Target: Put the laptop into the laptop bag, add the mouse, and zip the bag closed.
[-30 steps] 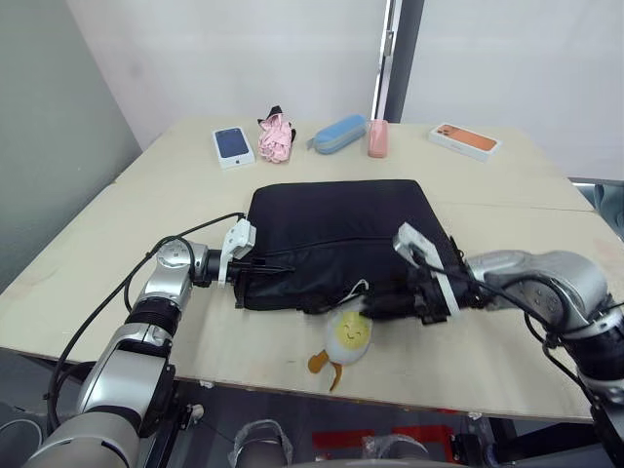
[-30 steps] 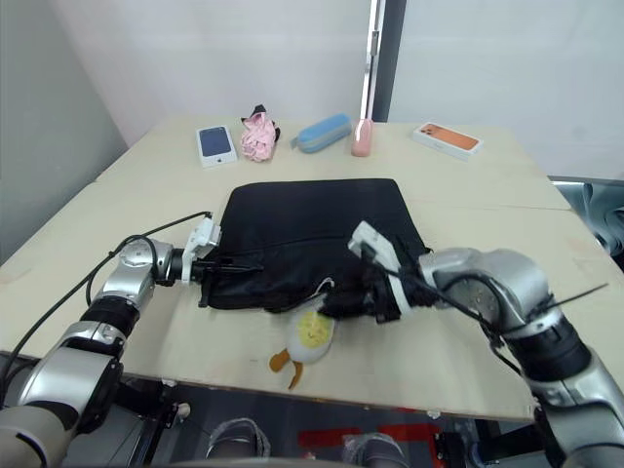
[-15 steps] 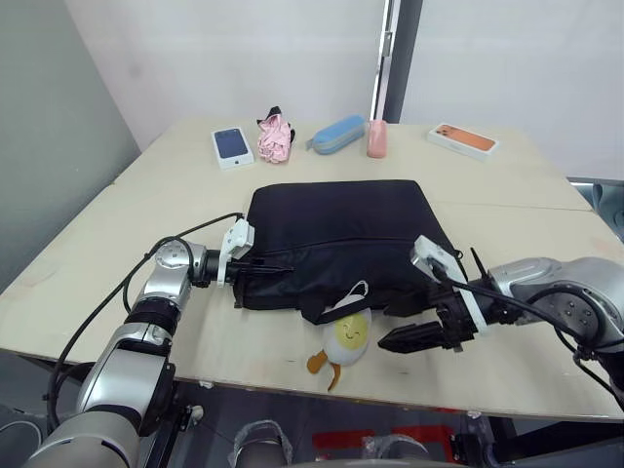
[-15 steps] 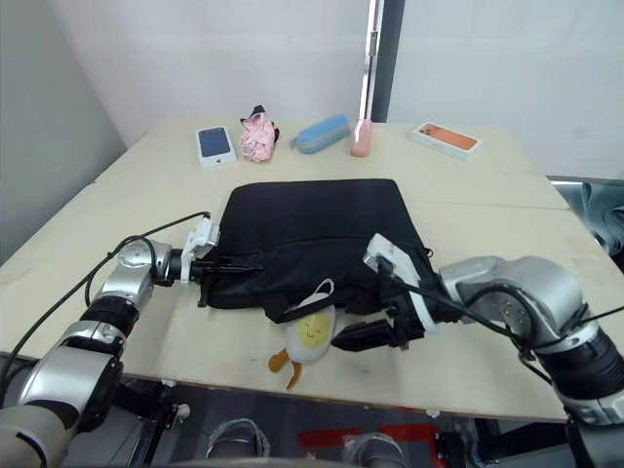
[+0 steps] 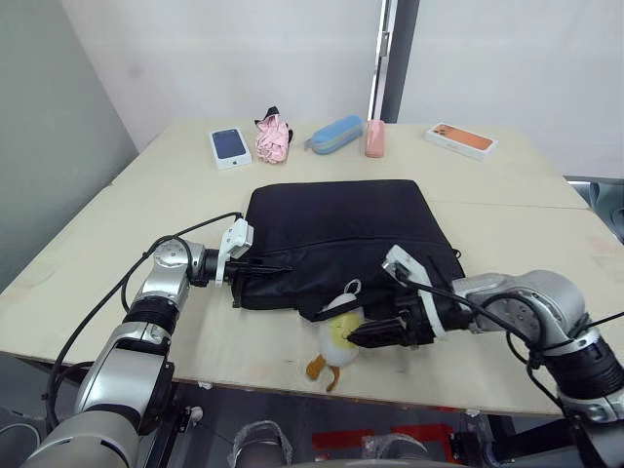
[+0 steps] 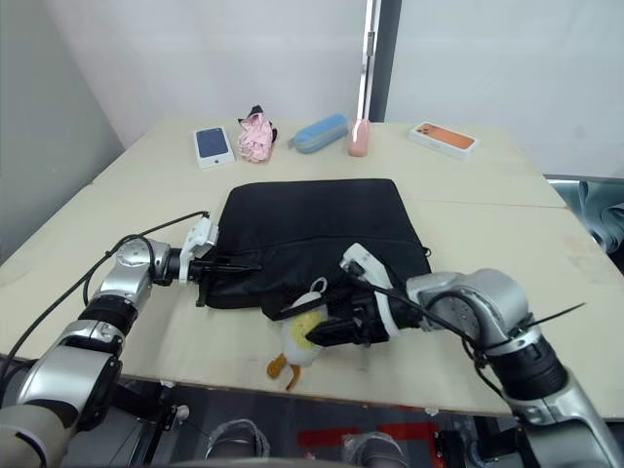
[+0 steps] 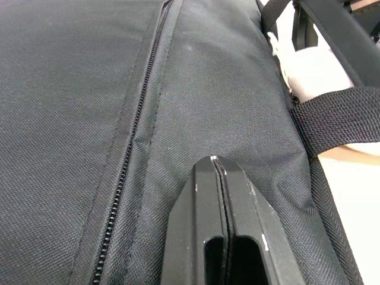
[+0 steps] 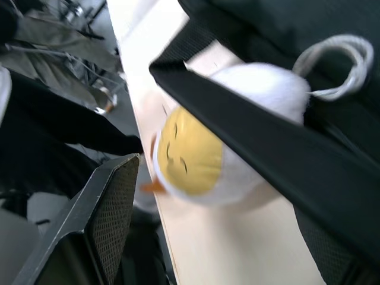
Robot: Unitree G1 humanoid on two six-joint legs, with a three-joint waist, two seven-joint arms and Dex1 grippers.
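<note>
1. Left arm stretched forward low over the pale wooden table [image 5: 88,263], forearm near level, white-cased wrist just short of the bag's left edge.
2. Left gripper [image 5: 259,266] with both black fingers pressed flat together, no gap between the pads in the left wrist view; tips lying on the bag's fabric near its left front corner, beside a zipper line [image 7: 133,148]. Whether any fabric is pinched: cannot tell.
3. Large flat black fabric laptop bag [image 5: 341,229] lying flat mid-table, front edge toward the robot, one black strap handle [image 5: 327,310] looping off that edge.
4. Round yellow-and-white plush toy [image 5: 336,341] on the table just in front of the bag's front edge, near the table's near rim, touching or tucked under the strap handle; white cord loop [image 8: 332,59] at its top resting against the bag.
5. Right arm bent at the elbow, forearm angled inward across the table's near side, wrist to the right of the toy.
6. Right gripper [image 5: 363,334] with fingers spread apart, nothing held; tips pointing left at the toy, just beside it. In the right wrist view, one textured finger pad [image 8: 110,214] on one side of the toy, the strap crossing in front of the toy.
7. Back of table, well apart from the bag: boxed blue phone [image 5: 231,146], pink crumpled fabric item [image 5: 274,137], blue oblong pouch [image 5: 337,134], small pink upright case [image 5: 375,138], boxed orange phone [image 5: 461,141].
</note>
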